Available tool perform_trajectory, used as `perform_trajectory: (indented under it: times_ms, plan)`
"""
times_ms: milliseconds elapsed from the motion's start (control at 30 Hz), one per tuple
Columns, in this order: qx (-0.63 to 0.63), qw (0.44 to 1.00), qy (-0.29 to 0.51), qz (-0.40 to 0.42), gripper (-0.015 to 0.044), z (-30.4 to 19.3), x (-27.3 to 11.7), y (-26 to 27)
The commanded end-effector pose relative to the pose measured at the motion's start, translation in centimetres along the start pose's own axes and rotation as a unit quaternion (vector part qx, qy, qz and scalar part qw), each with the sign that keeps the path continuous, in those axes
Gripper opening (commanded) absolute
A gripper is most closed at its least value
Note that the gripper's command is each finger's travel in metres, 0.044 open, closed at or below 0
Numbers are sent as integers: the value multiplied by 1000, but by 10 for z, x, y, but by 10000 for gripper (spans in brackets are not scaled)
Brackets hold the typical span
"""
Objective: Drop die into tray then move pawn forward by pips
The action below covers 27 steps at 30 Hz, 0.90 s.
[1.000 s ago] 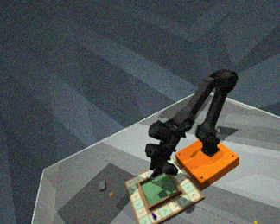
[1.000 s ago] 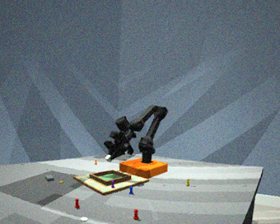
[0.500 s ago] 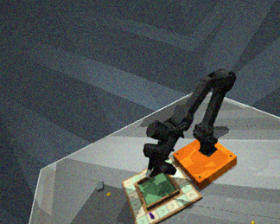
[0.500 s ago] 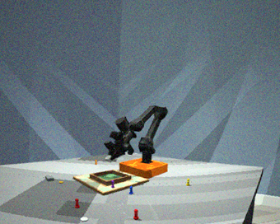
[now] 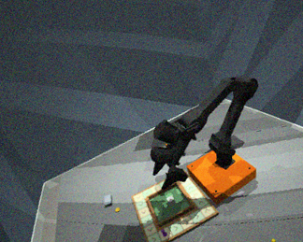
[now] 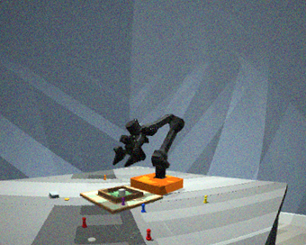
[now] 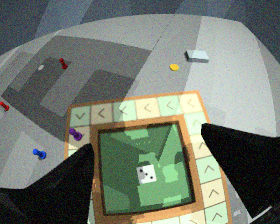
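White die (image 7: 146, 173) lies on the green floor of the dice tray (image 7: 106, 162), slightly right of and below the tray's centre in the wrist view, apart from the brown walls; its top face carries dark pips, but their count cannot be read at this resolution. Gripper (image 7: 146, 178) hangs above the tray with its jaws spread wide and nothing between them; the two dark fingers frame the lower left and right of the wrist view, clear of the die. Board (image 7: 140, 106) surrounds the tray with a ring of pale green and cream squares marked with arrows. Purple pawn (image 7: 75, 135) stands at the left edge of the board in the wrist view, on or just beside a ring square; which of the two cannot be told. In the top view the arm (image 5: 210, 109) reaches from the orange base (image 5: 222, 173) at centre right down towards the upper edge of the board. Off the board, on the table (image 5: 297, 169), a blue pawn (image 7: 39, 153) stands at the left of the wrist view, a red pawn (image 7: 63, 63) at the upper left, a yellow disc (image 7: 174, 67) and a grey block (image 7: 198, 56) at the upper right.
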State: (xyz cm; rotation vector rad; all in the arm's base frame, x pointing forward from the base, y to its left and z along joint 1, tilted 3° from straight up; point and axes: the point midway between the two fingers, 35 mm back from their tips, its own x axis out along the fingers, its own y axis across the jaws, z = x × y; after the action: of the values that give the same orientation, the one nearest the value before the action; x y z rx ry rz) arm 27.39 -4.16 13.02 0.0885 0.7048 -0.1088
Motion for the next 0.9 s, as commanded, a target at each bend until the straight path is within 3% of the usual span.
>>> perform_trajectory:
  times_ms: [0, 400, 500, 567, 867]
  plan:
    - [0, 998, 60, 2, 440, -1, 6, 1]
    - [-3, 928, 373, 2, 440, -14, 38, 1]
    - [-3, 921, 390, 2, 440, -15, 39, 1]
    - [0, 934, 357, 3, 440, -12, 38, 2]
    - [174, 904, 386, -67, 204, 17, 99, 82]
